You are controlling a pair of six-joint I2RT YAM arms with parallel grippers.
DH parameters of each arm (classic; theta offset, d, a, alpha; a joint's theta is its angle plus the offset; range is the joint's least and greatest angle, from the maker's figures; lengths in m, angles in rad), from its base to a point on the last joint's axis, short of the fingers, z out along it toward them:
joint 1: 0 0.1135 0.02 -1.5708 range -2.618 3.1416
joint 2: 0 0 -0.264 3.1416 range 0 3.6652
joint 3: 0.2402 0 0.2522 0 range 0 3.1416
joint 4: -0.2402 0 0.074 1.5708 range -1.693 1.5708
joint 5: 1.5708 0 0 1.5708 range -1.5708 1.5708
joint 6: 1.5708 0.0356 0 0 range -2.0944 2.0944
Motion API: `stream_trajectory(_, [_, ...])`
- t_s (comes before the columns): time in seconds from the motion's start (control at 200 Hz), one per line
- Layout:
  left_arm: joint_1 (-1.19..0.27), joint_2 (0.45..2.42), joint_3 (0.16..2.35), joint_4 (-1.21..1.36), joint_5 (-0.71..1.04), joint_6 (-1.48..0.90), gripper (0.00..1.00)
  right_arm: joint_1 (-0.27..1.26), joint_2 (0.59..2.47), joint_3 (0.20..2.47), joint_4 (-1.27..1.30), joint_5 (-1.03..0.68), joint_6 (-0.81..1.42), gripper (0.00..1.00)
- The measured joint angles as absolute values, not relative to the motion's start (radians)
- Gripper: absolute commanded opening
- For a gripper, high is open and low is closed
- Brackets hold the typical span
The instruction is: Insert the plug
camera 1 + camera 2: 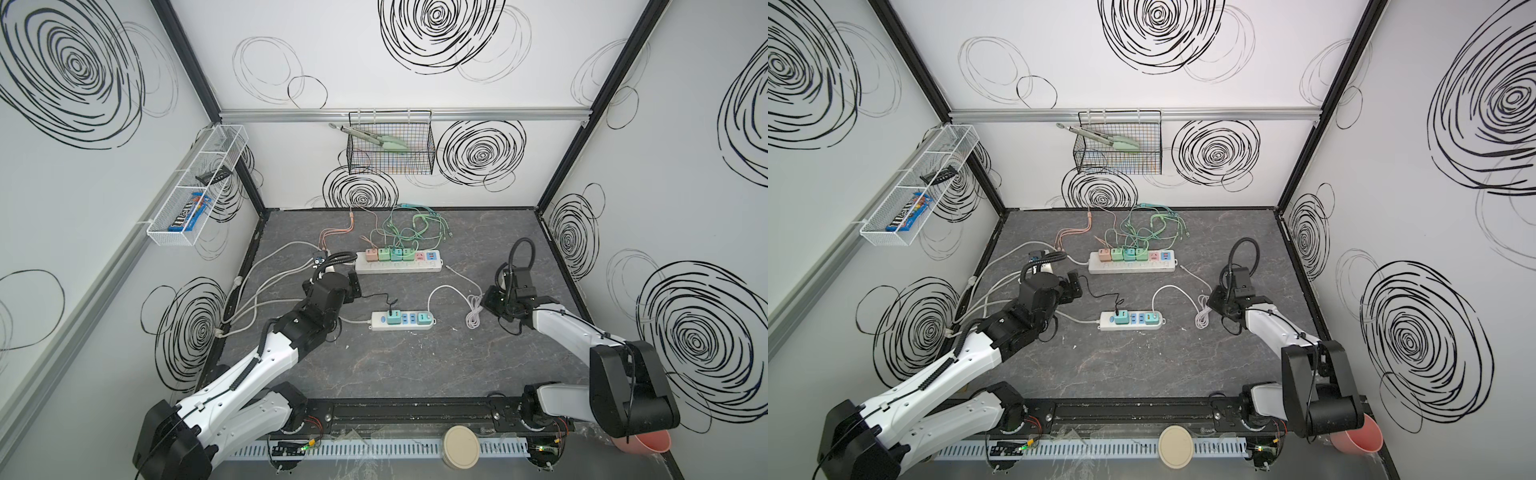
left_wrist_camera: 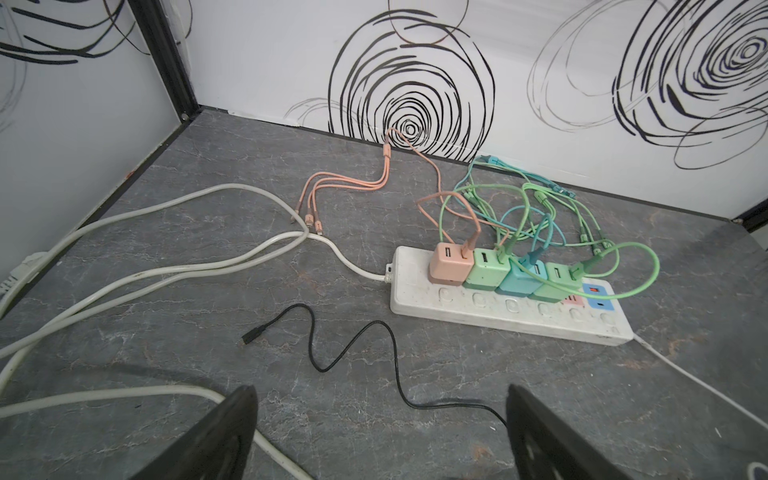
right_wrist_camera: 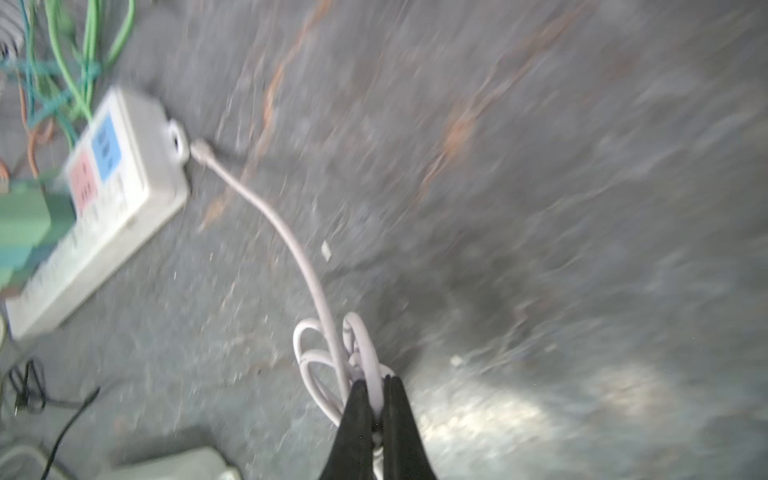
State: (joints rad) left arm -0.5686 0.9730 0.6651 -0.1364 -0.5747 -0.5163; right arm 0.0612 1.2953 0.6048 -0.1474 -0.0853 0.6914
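Observation:
A thin white cable [image 3: 291,245] runs from a green adapter [image 1: 424,318] on the near power strip [image 1: 376,321] to a loose coil [image 1: 473,316]. Its small plug [image 3: 202,151] lies on the table, just off the end of the far power strip [image 3: 137,183]. My right gripper [image 3: 376,380] is shut on the coil's strands, low over the table in both top views [image 1: 487,305] [image 1: 1212,305]. My left gripper [image 2: 380,392] stands open and empty over a thin black cable [image 2: 357,332], whose free end [image 2: 251,335] lies loose.
Several pink, green and teal adapters [image 2: 505,274] with tangled cables fill the far strip [image 1: 399,268]. Thick white cords [image 2: 166,270] cross the table's left side. A black wire basket [image 1: 390,145] and a white wire shelf [image 1: 195,187] hang on the walls. A pink cup [image 1: 644,444] stands front right.

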Motion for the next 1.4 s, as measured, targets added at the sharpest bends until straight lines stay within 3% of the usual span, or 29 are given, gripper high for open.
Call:
stream_trajectory(0.135, [-0.569, 0.968, 0.635, -0.059, -0.64, -0.523, 0.96, -0.107, 1.302, 0.627, -0.081, -0.085, 0.696, 0.15])
stream_trajectory(0.175, [-0.569, 0.969, 0.623, -0.028, -0.664, -0.524, 0.96, -0.141, 1.312, 0.64, -0.065, -0.087, 0.699, 0.24])
stream_trajectory(0.28, [-0.567, 0.979, 0.57, 0.099, -0.758, -0.509, 0.96, -0.187, 1.338, 0.679, -0.018, -0.106, 0.704, 0.61])
stream_trajectory(0.495, [-0.418, 1.103, 0.455, 0.448, -0.871, -0.399, 0.96, -0.22, 1.33, 0.687, 0.098, -0.044, 0.704, 0.9])
stream_trajectory(0.52, [-0.393, 1.126, 0.451, 0.482, -0.88, -0.382, 0.96, -0.22, 1.326, 0.681, 0.111, -0.023, 0.704, 1.0])
stream_trajectory(0.775, [-0.209, 1.226, 0.408, 0.672, -0.912, -0.241, 0.96, -0.21, 1.271, 0.544, 0.26, 0.226, 0.618, 0.97])
stream_trajectory(0.971, [-0.121, 1.249, 0.314, 0.749, -0.763, -0.168, 0.96, -0.131, 1.272, 0.442, 0.409, 0.349, 0.466, 0.97])
stream_trajectory(1.171, [-0.109, 1.337, 0.287, 0.864, -0.522, -0.097, 0.96, -0.059, 1.326, 0.328, 0.678, 0.342, 0.333, 0.97])
stream_trajectory(1.396, [-0.08, 1.468, 0.169, 1.227, -0.292, -0.051, 0.96, -0.005, 1.402, 0.24, 0.927, 0.228, 0.184, 0.97])
